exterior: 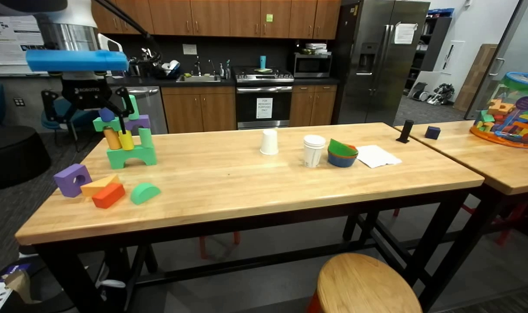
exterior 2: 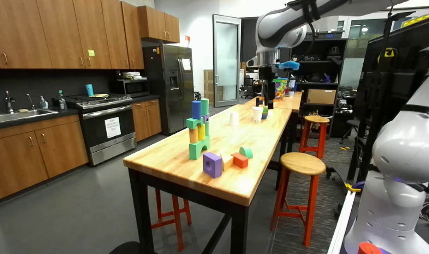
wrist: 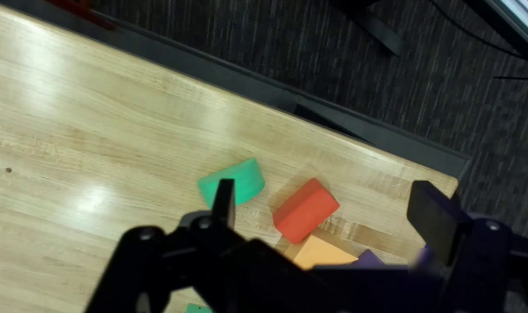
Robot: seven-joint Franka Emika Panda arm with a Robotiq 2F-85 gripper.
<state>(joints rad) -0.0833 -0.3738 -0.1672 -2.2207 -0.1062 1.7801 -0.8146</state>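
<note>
My gripper hangs in the air with its jaws wide apart and nothing between them. Looking down in the wrist view, a red block lies on the table below the gap between the fingers. A green half-round block is partly covered by the left finger. Beside the red block is an orange wedge, and a corner of a purple block shows behind the gripper body. That purple block has a round hole. A block tower with a green arch base, orange and yellow cylinders and a blue cylinder on top stands nearby.
An upturned white cup, stacked white cups, nested coloured bowls and a white paper are farther along the table. A bin of blocks sits on the adjoining table. Stools stand alongside.
</note>
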